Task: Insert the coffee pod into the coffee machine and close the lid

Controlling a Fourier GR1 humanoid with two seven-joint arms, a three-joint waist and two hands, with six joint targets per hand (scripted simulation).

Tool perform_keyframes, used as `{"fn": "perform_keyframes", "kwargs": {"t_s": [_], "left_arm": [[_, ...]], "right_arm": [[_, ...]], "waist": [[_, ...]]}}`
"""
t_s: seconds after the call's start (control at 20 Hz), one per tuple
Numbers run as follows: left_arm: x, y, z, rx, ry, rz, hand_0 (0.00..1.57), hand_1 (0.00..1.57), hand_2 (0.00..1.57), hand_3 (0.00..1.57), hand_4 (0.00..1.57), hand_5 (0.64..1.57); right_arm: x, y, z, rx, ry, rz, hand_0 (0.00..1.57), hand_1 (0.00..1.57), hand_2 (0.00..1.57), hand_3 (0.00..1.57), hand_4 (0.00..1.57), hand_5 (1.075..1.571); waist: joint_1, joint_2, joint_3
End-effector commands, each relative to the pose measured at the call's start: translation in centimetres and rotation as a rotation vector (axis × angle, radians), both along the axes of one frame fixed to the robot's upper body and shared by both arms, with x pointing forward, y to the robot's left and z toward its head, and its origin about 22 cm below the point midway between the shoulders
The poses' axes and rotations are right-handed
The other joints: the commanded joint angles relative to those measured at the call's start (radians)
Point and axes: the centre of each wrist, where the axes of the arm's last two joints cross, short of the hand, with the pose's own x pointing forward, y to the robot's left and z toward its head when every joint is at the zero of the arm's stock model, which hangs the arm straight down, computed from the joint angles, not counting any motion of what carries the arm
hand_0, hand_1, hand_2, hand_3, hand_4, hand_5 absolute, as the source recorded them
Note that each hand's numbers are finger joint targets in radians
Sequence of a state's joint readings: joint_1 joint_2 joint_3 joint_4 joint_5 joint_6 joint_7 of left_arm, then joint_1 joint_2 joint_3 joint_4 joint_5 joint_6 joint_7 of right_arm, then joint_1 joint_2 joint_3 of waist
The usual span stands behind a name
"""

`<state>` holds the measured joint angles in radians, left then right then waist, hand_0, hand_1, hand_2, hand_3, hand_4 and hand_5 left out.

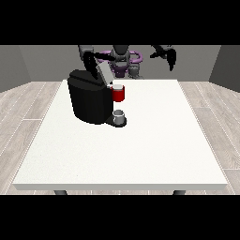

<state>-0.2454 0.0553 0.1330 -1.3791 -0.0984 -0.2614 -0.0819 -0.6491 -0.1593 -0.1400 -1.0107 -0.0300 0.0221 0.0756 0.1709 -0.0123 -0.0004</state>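
A black coffee machine point(89, 101) stands on the white table point(140, 150), left of the middle. Its grey lid point(105, 74) is tilted up and open. Below the lid sits the red pod holder point(119, 95), with a small white coffee pod point(118, 86) showing at its top. A small grey cup point(119, 117) stands on the machine's base under the holder. The hand at the view's left point(92, 65) is just behind the raised lid, at or close to its top edge. The hand at the view's right point(168, 57) hangs in the air far from the machine, its fingers relaxed and pointing down.
The robot's torso point(123, 60) is behind the table's far edge. Wooden floor surrounds the table. The table stretches bare white to the right of the machine and in front of it.
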Motion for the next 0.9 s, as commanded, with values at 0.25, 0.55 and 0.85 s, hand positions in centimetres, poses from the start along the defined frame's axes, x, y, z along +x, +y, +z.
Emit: {"fn": "perform_keyframes", "kwargs": {"t_s": [0.25, 0.55, 0.85], "left_arm": [[-0.3, 0.1, 0.8, 0.048, -0.063, 0.029, 0.0, 0.0, 0.0, 0.0, 0.35, 1.571], [-0.4, 2.0, 0.3, 0.039, -0.037, 0.033, 0.0, 0.0, 0.0, 0.0, 0.36, 1.571], [0.6, -0.2, 2.1, 0.056, -0.075, -0.021, 0.0, 0.0, 0.0, 0.0, 0.39, 1.571]], "right_arm": [[1.9, 3.0, 3.3, -0.062, -0.094, 0.041, 0.0, 0.0, 0.0, 0.0, 0.2, 1.571], [2.5, 4.5, 6.9, -0.112, -0.14, 0.1, 0.0, 0.0, 0.0, 0.0, 0.1, 1.571], [2.9, 6.4, 8.5, -0.123, -0.187, 0.108, 0.0, 0.0, 0.0, 0.0, 0.0, 1.571]], "waist": [[0.003, 0.083, 0.0004], [0.023, 0.071, -0.0001], [0.077, 0.11, 0.0004]]}}
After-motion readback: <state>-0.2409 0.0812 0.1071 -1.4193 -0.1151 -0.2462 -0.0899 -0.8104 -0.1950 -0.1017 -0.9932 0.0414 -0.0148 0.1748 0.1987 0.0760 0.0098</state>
